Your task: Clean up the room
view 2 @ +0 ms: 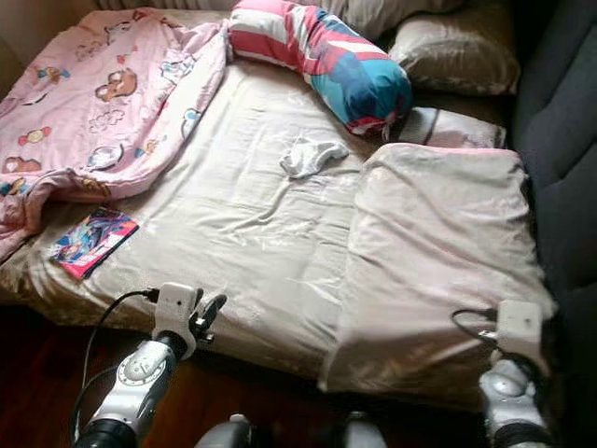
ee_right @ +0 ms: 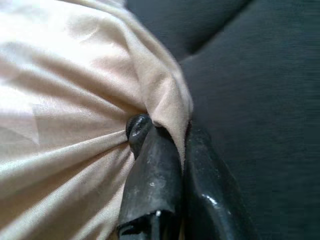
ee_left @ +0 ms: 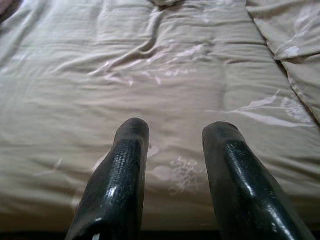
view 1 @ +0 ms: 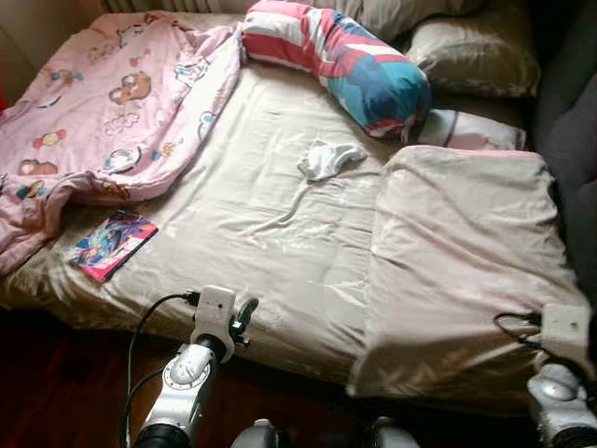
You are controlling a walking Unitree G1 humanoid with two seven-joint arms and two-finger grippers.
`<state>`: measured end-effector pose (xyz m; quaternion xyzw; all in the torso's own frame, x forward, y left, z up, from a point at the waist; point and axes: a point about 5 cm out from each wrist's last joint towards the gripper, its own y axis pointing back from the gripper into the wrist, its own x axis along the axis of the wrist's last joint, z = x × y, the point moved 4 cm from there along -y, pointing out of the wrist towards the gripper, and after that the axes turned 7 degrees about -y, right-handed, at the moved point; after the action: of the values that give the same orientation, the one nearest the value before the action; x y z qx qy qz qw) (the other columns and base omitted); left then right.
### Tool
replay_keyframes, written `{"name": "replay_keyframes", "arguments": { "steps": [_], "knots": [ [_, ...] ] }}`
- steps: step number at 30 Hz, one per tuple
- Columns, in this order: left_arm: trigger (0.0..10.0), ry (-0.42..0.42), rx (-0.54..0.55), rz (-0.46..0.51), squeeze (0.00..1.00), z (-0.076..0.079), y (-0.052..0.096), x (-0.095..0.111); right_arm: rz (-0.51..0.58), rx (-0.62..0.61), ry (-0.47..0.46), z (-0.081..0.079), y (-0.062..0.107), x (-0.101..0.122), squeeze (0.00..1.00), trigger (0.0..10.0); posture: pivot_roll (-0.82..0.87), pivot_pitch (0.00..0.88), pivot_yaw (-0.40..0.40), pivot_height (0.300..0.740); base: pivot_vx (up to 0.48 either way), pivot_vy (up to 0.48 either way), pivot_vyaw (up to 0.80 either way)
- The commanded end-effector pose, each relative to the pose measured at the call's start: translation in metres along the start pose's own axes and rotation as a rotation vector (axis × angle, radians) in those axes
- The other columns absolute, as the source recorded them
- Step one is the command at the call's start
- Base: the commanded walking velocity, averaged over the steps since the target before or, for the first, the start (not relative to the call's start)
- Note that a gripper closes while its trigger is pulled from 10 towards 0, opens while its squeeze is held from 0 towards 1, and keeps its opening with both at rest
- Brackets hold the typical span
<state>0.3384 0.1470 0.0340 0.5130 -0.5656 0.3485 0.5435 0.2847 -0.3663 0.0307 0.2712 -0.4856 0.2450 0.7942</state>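
Right gripper (ee_right: 167,150) pinches the folded beige satin blanket (view 1: 457,252) at its near right corner; keep the grip firm while pulling. Left gripper (ee_left: 175,165) hovers released.

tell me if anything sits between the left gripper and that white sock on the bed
Nothing visible does. The left gripper hovers open at the near edge of the bed, and only bare, wrinkled sheet lies between it and the white sock. The book lies off to the robot's left, out of that line.
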Motion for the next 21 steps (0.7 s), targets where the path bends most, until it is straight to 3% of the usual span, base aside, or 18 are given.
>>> {"name": "replay_keyframes", "arguments": {
  "steps": [1, 5, 9, 13, 19, 20, 21],
  "knots": [
    [10.0, 0.010, 0.011, -0.048, 0.00, 0.000, 0.007, -0.016, 0.025, -0.071, -0.085, 0.015, -0.007, 0.012, 0.00, 10.0, -0.06, 0.176, 0.047, 0.690, 0.000, 0.000, 0.00],
    [10.0, 0.011, 0.011, -0.050, 0.00, 0.001, 0.007, -0.017, -0.034, -0.044, -0.110, 0.009, -0.003, -0.001, 0.00, 10.0, -0.07, 0.177, 0.044, 0.690, 0.000, 0.000, 0.00],
    [10.0, 0.011, 0.014, -0.048, 0.00, 0.001, 0.007, -0.017, -0.170, -0.009, -0.205, -0.010, 0.014, -0.033, 0.00, 10.0, -0.05, 0.180, 0.044, 0.690, 0.000, 0.000, 0.00],
    [10.0, 0.010, 0.015, -0.050, 0.00, 0.001, 0.008, -0.018, -0.246, 0.003, -0.235, -0.021, 0.028, -0.054, 0.00, 10.0, -0.05, 0.180, 0.044, 0.690, 0.000, 0.000, 0.00],
    [10.0, 0.008, 0.015, -0.049, 0.00, 0.000, 0.008, -0.018, -0.247, 0.031, -0.278, -0.030, 0.033, -0.056, 0.00, 10.0, -0.05, 0.178, 0.046, 0.690, 0.000, 0.000, 0.00],
    [10.0, 0.007, 0.015, -0.049, 0.00, 0.000, 0.008, -0.018, -0.235, 0.036, -0.276, -0.031, 0.033, -0.053, 0.98, 10.0, -0.05, 0.178, 0.046, 0.690, 0.000, 0.000, 0.00],
    [10.0, 0.007, 0.015, -0.049, 0.00, 0.000, 0.008, -0.018, -0.226, 0.041, -0.273, -0.031, 0.032, -0.051, 0.98, 10.0, -0.05, 0.177, 0.044, 0.690, 0.000, 0.000, 0.00]
  ]
}}
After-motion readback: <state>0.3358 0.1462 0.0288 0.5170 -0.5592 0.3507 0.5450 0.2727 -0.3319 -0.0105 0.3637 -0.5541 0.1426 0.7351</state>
